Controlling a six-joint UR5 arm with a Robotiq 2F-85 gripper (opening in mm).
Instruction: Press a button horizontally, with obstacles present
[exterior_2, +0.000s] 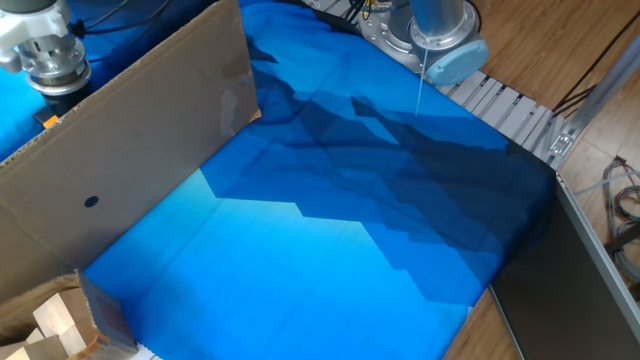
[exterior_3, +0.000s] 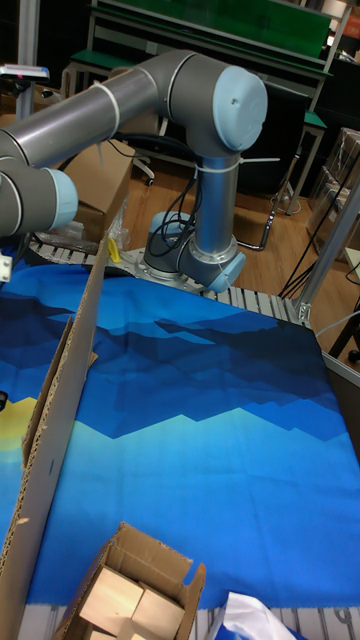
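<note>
The claw (exterior_2: 52, 88) hangs behind the upright cardboard sheet (exterior_2: 130, 140), its lower part showing only as an orange sliver; its fingers are hidden, so their opening cannot be told. Best lower it clear of the cardboard edge, then push level

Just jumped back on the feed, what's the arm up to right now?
The grey UR5 arm reaches over the large brown cardboard sheet that stands on edge across the blue cloth-covered table. Its gripper is behind the sheet's top edge, at the far left of the fixed view, with the fingertips hidden. A small yellow-orange bit peeks out at its lower end, part of the gripper itself. No press is visible. A small open cardboard box of wooden blocks sits at the near edge.
</note>
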